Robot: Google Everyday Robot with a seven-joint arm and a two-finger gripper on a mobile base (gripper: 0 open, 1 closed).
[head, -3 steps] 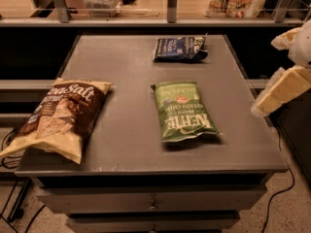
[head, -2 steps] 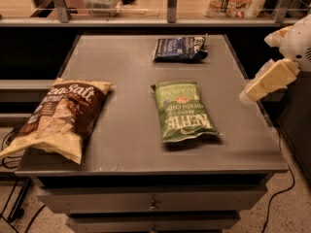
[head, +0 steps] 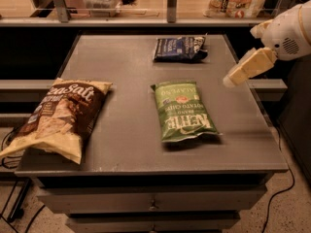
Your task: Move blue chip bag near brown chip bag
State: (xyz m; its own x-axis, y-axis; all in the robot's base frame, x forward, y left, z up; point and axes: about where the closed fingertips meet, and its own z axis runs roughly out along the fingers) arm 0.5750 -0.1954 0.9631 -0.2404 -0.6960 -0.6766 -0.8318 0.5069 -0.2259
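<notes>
Since the small crinkled navy-blue chip bag (head: 180, 48) lies upper centre, the cream gripper (head: 232, 78), at frame right, open, should descend mid-bag, then carry it toward the large brown chip bag (head: 60, 115) lower left.

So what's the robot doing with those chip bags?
The robot's tool hovers above the right side of the table, not touching any bag. The blue chip bag lies at the far edge, the brown chip bag at the near left corner, and a green bag sits in front of the blue one. They lie far apart.
</notes>
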